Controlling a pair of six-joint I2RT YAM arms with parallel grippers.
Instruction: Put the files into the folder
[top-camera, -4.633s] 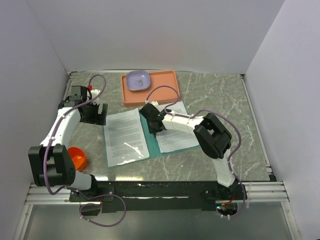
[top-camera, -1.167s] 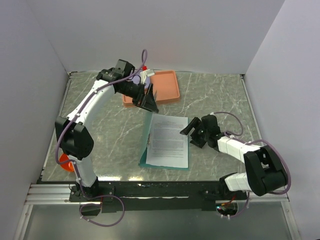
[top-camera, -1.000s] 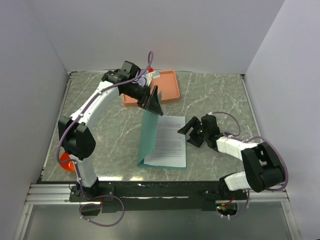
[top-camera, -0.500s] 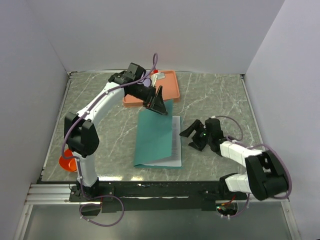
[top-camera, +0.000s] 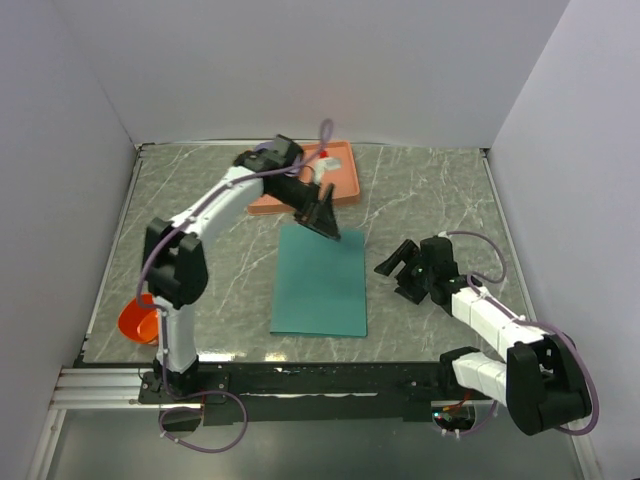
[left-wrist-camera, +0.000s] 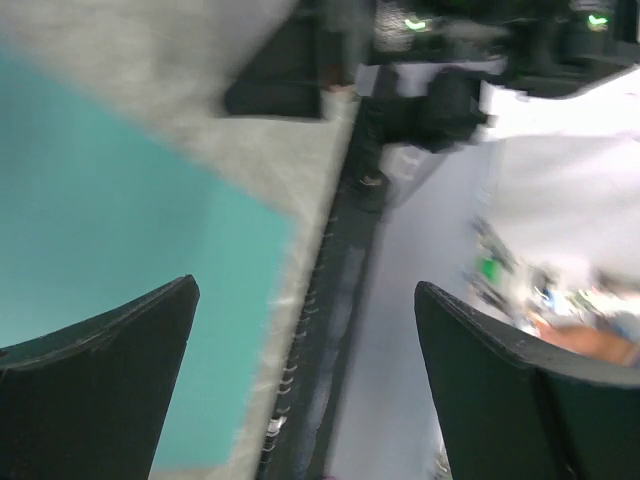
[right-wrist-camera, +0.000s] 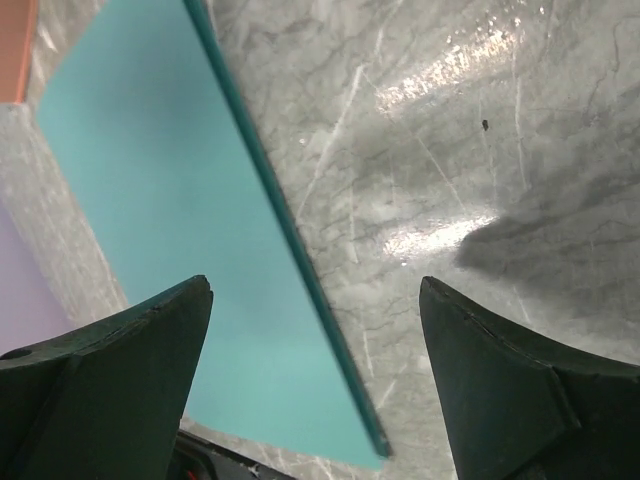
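on the marble table (top-camera: 440, 190), between white walls (top-camera: 300, 70), lies the folder (top-camera: 320, 280).

Right wrist view: we log the folder (right-wrist-camera: 150, 200), from the right gripper's (top-camera: 392, 281) left jaw to mid-gap, as smooth matt teal card. The table (right-wrist-camera: 450, 130) toward the other jaw is polished grey marble-pattern with glare. Fingers (right-wrist-camera: 110, 370) look like matt black plastic.

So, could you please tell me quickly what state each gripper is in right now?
Left gripper: open, holding nothing, well above the folder.
Right gripper: open, holding nothing.
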